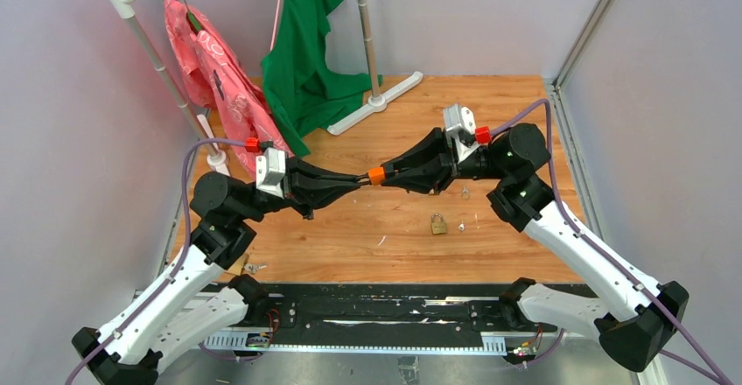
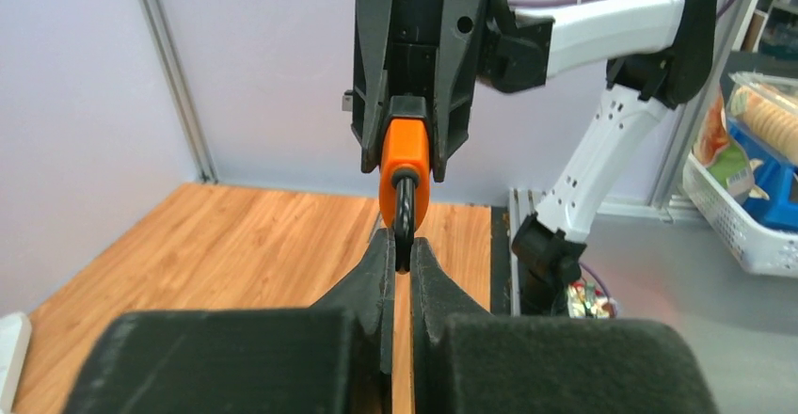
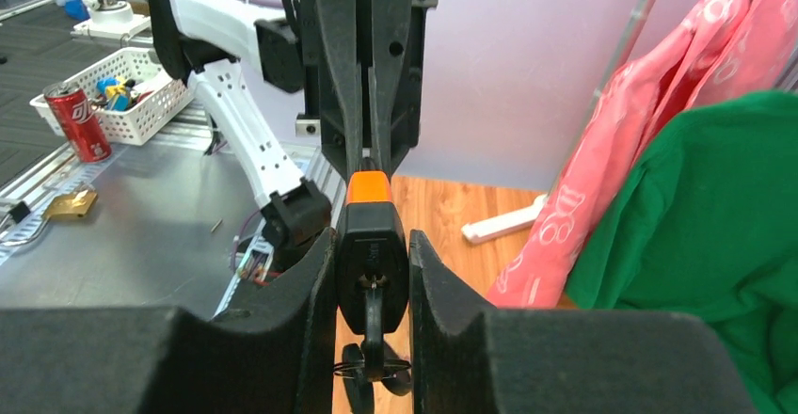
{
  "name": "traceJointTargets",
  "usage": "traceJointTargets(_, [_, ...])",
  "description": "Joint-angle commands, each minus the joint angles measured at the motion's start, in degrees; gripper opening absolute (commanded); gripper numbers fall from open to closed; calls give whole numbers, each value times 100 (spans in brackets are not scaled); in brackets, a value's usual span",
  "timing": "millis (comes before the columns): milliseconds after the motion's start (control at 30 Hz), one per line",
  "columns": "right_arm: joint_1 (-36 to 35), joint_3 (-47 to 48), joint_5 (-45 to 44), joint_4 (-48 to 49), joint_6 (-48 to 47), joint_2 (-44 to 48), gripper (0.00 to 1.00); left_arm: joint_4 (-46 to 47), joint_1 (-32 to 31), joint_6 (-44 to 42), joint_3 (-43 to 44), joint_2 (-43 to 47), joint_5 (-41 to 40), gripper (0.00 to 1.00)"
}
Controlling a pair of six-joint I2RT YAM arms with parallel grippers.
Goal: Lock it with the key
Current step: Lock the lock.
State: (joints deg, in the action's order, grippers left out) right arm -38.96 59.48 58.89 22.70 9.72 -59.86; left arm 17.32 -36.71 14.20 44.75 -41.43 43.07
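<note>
A small lock with a black body and an orange end hangs in the air between both grippers, above the middle of the wooden table. My right gripper is shut on the lock's black body. A black key sits in the keyhole at the near end, with a ring and other keys hanging below. My left gripper is shut on the black shackle that comes out of the orange end. The fingertips pinch the shackle's tip.
A brass padlock lies on the wooden table near the front, under the right arm. A clothes rack with a pink garment and a green one stands at the back left. Grey walls close in both sides.
</note>
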Motion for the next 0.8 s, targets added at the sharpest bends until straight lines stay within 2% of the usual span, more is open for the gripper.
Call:
traceJointTargets(0, [-363, -214, -675, 1527, 497, -382, 0, 1231, -418, 532, -265, -467, 120, 0])
traceJointTargets(133, [-417, -267, -829, 1761, 574, -562, 0, 1405, -610, 350, -283, -635, 78, 0])
traceJointTargets(233, [-454, -271, -833, 1777, 543, -713, 0, 1720, -627, 407, -194, -742, -248, 0])
traceJointTargets(400, [-314, -702, -1064, 830, -27, -492, 0, 1727, -606, 557, 120, -668, -323, 0])
traceJointTargets(600, [-96, -1254, -1100, 621, 3, -147, 0, 1602, -166, 817, 318, -550, -359, 0])
traceJointTargets(767, [-85, -1650, -1163, 1064, 182, -171, 0, 1711, -26, 1055, 455, -524, -337, 0])
